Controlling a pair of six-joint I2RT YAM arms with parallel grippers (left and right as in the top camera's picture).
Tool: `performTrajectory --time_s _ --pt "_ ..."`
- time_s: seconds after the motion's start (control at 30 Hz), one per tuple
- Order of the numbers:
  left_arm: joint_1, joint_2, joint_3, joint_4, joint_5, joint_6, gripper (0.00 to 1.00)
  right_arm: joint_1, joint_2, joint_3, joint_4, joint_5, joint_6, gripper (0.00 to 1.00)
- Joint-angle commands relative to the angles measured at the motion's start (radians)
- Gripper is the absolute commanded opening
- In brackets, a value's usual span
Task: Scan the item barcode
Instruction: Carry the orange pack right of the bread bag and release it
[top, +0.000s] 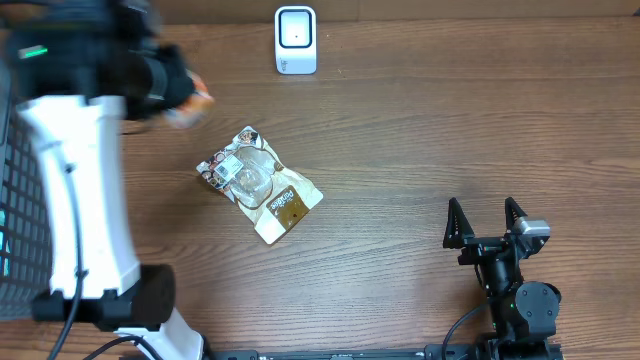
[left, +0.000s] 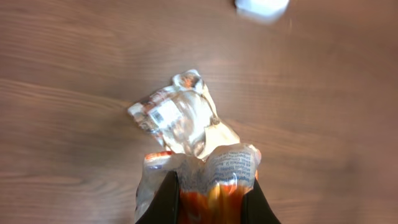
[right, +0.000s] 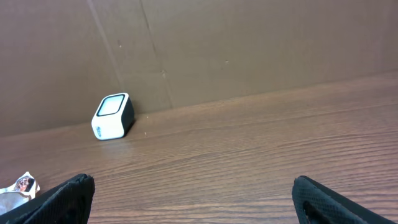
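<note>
Orange-and-clear snack packet (left: 230, 163) is pinched in the left gripper (left: 211, 190), held above the table (top: 420, 130) and 1 brown pouch (top: 258, 185). The right gripper (top: 487, 222) gapes wide, empty. This looks like the carrying step; next, the barcode must face the white scanner (top: 295, 40).

White scanner (top: 295, 40), brown-and-clear packet (top: 260, 185), seemingly orange-and-clear pouch (left: 211, 177), brown woodgrain table (top: 450, 130)

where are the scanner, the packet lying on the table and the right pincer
scanner (top: 295, 40): overhead view, middle of its top face
packet on the table (top: 258, 183): overhead view, centre of its clear wrapper
right pincer (top: 482, 207): overhead view, midway between its open fingertips
</note>
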Motion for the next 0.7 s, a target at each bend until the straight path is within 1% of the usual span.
performTrajectory --time_s 0.0,0.03,0.07,0.17,0.23,0.37,0.43,0.47,0.5,0.53,0.57,0.6,0.67 --pt "-0.137 0.048 -0.167 0.063 -0.085 -0.032 0.04 0.005 -0.010 -0.010 0.006 0.009 0.001 1.00" --pt "-0.180 0.058 -0.226 0.111 -0.084 -0.032 0.04 0.005 -0.010 -0.010 0.006 0.009 0.001 1.00" --pt "-0.254 0.080 -0.323 0.201 -0.075 -0.032 0.04 0.005 -0.010 -0.010 0.006 0.009 0.000 1.00" --pt "-0.364 0.134 -0.438 0.331 -0.071 -0.033 0.04 0.005 -0.010 -0.010 0.006 0.009 0.001 1.00" --pt "-0.427 0.183 -0.476 0.395 -0.070 -0.033 0.04 0.005 -0.010 -0.010 0.006 0.009 0.001 1.00" --pt "-0.520 0.280 -0.480 0.453 -0.070 -0.032 0.05 0.005 -0.010 -0.010 0.006 0.009 0.001 1.00" --pt "-0.546 0.313 -0.480 0.470 -0.072 -0.032 0.11 0.005 -0.010 -0.010 0.006 0.009 0.001 1.00" --pt "-0.557 0.327 -0.480 0.477 -0.073 -0.032 0.19 0.005 -0.010 -0.010 0.006 0.009 0.000 1.00" --pt "-0.563 0.335 -0.480 0.483 -0.074 -0.032 0.34 0.005 -0.010 -0.010 0.006 0.009 0.001 1.00" --pt "-0.564 0.337 -0.480 0.486 -0.077 -0.032 0.58 0.005 -0.010 -0.010 0.006 0.009 0.001 1.00" --pt "-0.564 0.337 -0.480 0.488 -0.091 -0.033 0.78 0.005 -0.010 -0.010 0.006 0.009 0.000 1.00" --pt "-0.563 0.335 -0.476 0.488 -0.103 -0.032 0.90 0.005 -0.010 -0.010 0.006 0.009 0.001 1.00" --pt "-0.554 0.332 -0.443 0.465 -0.130 -0.032 0.94 0.005 -0.010 -0.010 0.006 0.009 0.001 1.00"
